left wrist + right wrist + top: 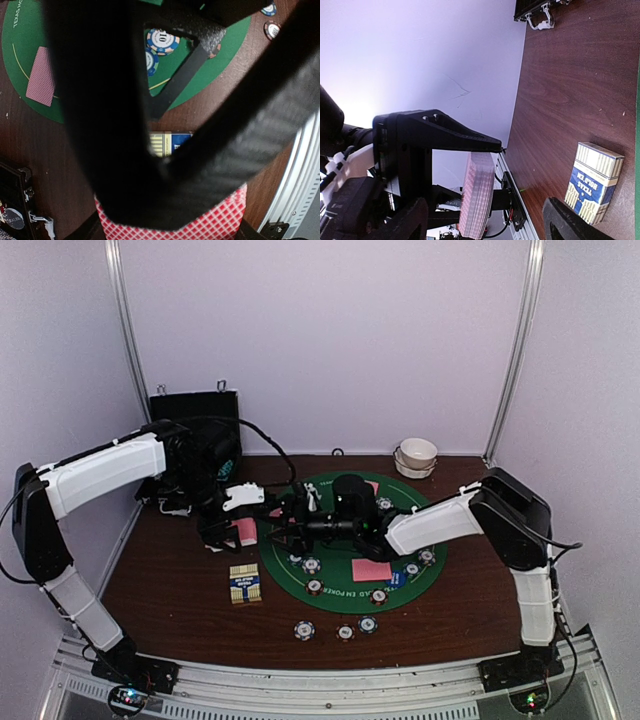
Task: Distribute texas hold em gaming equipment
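Note:
My left gripper [243, 530] is shut on a deck of pink-backed playing cards [170, 225], held above the table left of the green round mat [345, 592]. The right wrist view shows that deck [477, 195] edge-on. My right gripper [485, 225] is open, and the deck's end shows between its spread fingers [570, 222] without being pinched. In the left wrist view those black fingers [100, 100] block most of the frame. Two pink cards lie face down on the mat. Striped poker chips [312, 565] sit on the mat and others [345, 633] lie in front of it.
A blue-and-yellow card box [245, 583] lies on the wooden table left of the mat. A white bowl [417, 454] stands at the back right. An open black case [195, 420] stands at the back left. The metal rail [330, 680] runs along the near edge.

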Controlling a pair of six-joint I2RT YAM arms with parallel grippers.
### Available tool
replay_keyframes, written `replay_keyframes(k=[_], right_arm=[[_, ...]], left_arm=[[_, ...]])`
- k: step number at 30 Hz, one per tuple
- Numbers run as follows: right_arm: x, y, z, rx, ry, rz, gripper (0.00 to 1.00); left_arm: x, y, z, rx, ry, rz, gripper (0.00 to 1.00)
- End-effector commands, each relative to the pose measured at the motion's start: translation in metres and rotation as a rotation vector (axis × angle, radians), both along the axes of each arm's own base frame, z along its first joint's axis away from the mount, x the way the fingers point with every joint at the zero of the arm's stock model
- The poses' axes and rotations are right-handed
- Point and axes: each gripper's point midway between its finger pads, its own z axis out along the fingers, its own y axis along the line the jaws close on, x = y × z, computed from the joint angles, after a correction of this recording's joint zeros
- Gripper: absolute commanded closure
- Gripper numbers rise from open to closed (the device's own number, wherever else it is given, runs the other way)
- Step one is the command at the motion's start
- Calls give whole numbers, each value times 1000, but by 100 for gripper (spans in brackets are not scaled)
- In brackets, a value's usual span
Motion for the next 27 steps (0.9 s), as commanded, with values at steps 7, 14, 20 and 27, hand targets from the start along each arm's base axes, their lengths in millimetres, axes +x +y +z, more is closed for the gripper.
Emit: replay_keyframes(k=[7, 14, 20, 27], right_arm=[[-16, 32, 13, 82, 3, 87, 22], [-17, 46, 13, 91, 9, 105, 26], [-15, 55, 7, 94, 35, 116, 40], [-15, 58, 5, 113, 60, 132, 77]], left_arm=[[7, -7, 13, -40, -21, 11, 100], [7, -7, 13, -42, -17, 9, 100], [5, -7, 12, -40, -12, 7, 100], [3, -5, 10, -30, -4, -1, 100]])
